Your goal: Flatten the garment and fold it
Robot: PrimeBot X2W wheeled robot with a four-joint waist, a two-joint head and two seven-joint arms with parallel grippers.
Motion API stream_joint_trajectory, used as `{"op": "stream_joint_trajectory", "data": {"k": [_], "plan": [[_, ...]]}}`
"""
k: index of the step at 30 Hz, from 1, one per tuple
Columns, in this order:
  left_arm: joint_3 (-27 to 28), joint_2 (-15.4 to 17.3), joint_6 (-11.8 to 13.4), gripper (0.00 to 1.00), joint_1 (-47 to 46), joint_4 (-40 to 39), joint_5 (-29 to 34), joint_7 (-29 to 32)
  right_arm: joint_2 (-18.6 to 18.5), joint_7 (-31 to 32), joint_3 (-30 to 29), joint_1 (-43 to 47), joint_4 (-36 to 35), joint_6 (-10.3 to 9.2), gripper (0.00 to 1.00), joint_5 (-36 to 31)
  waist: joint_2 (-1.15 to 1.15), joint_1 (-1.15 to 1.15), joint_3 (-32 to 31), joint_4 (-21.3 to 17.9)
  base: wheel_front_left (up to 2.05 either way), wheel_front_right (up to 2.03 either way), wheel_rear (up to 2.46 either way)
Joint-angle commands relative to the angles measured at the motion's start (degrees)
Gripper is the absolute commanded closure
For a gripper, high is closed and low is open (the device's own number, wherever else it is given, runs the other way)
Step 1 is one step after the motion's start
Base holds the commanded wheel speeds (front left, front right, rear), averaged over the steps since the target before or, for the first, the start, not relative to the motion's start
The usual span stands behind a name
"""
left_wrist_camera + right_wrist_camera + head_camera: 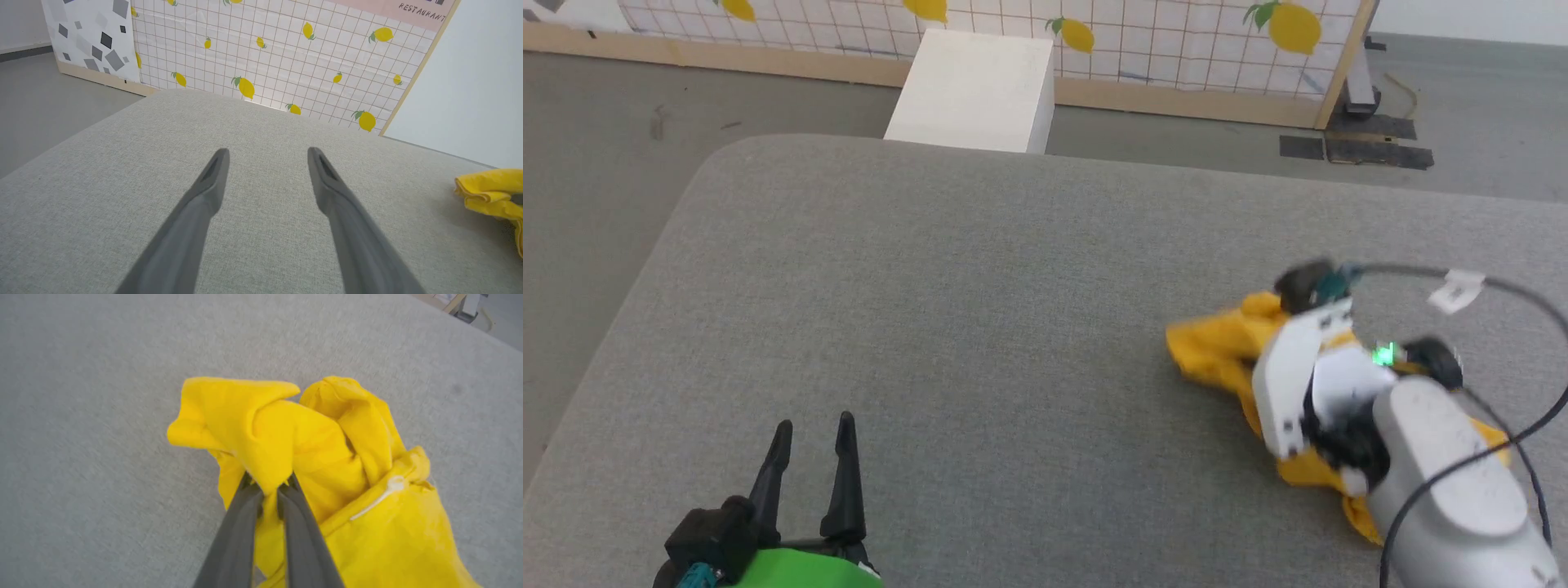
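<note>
The garment [1217,347] is a crumpled mustard-yellow heap on the right side of the grey padded table [972,310]. My right arm reaches over it, hiding much of the cloth in the head view. In the right wrist view my right gripper [269,486] is shut on a fold of the garment [286,433], with fabric pinched between the two dark fingers. A white seam [380,498] runs across the bunched cloth. My left gripper [813,437] stands open at the table's near left, far from the cloth. The left wrist view has my left gripper [267,157] over bare padding and the garment [490,194] at its right edge.
A white box [976,90] stands on the floor beyond the table's far edge. Behind it runs a tiled panel with printed lemons [1294,28]. A black cable [1527,310] loops from my right arm. The table's left and middle are bare grey padding.
</note>
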Motion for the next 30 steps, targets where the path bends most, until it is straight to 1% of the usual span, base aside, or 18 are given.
{"op": "stream_joint_trajectory", "data": {"k": [1,4,6,8,10,12,17,18,19,23,25,27,30], "plan": [[-0.08,-0.15,-0.06,0.00,-0.28,-0.02,0.14,-0.21,0.86,-1.52,-0.94,-3.45,-1.26,-0.09,1.00,0.86,0.00,0.00,-0.33,-0.36,0.00,0.00,0.00],[-0.66,-0.15,-0.03,0.00,-0.44,0.00,-0.02,-0.21,2.01,-3.81,-1.03,-8.95,-2.95,-0.09,1.00,0.78,0.00,0.00,-0.46,-0.38,0.00,0.00,0.00],[-1.07,-0.15,0.04,0.00,-0.68,0.03,-0.12,-0.21,3.20,-4.90,0.01,-12.59,-3.07,-0.09,1.00,0.42,0.00,0.00,-0.38,-0.18,0.00,0.00,0.00],[-1.56,-0.15,0.06,0.00,-1.02,0.14,-0.19,-0.21,4.45,-5.81,2.51,-15.47,-2.12,-0.09,1.00,-0.15,0.00,0.00,-0.21,0.23,0.00,0.00,0.00],[-2.00,-0.15,0.02,0.00,-1.19,0.36,-0.37,-0.21,5.62,-6.86,6.24,-16.79,-0.05,-0.09,1.00,-0.10,0.00,0.00,-0.10,0.81,0.00,0.00,0.00],[-2.28,-0.15,-0.02,0.00,-1.22,0.63,-0.58,-0.21,6.51,-7.65,9.62,-16.27,3.02,-0.09,1.00,1.96,0.00,0.00,0.06,1.47,0.00,0.00,0.00],[-2.96,-0.15,-0.17,0.00,-1.47,1.33,-0.72,-0.21,6.91,-8.87,20.53,-12.13,9.58,-0.09,1.00,10.18,0.00,0.00,0.20,3.25,0.00,0.00,0.00],[-3.00,-0.15,-0.18,0.00,-1.50,1.41,-0.73,-0.21,6.92,-9.38,21.85,-11.59,10.34,-0.09,0.60,11.48,0.00,0.00,0.16,3.41,0.00,0.00,0.00],[-2.97,-0.15,-0.19,0.00,-1.48,1.47,-0.75,-0.21,6.92,-10.15,22.62,-11.20,11.30,-0.09,0.00,13.06,0.00,0.00,0.10,3.50,0.00,0.00,0.00],[-2.63,-0.15,-0.15,0.00,-1.05,1.59,-0.47,-0.21,6.93,-14.16,23.66,-12.12,11.97,-0.09,0.00,17.25,0.00,0.00,-0.34,2.90,0.00,0.00,0.00],[-2.51,-0.15,-0.16,0.00,-0.66,1.53,-0.23,-0.21,6.94,-16.48,23.03,-13.09,11.69,-0.09,0.00,17.71,0.00,0.00,-0.71,2.26,0.00,0.00,0.00],[-2.44,-0.15,-0.07,0.00,-0.28,1.37,-0.12,-0.21,6.94,-18.89,20.44,-13.35,11.36,-0.09,0.00,17.94,0.00,0.00,-1.20,1.44,0.00,0.00,0.00],[-2.30,-0.15,0.05,0.00,0.44,1.00,0.14,-0.21,6.55,-22.52,15.38,-12.55,10.32,-0.09,0.00,15.47,0.00,0.00,-1.80,-0.10,0.00,0.00,0.00]]}}
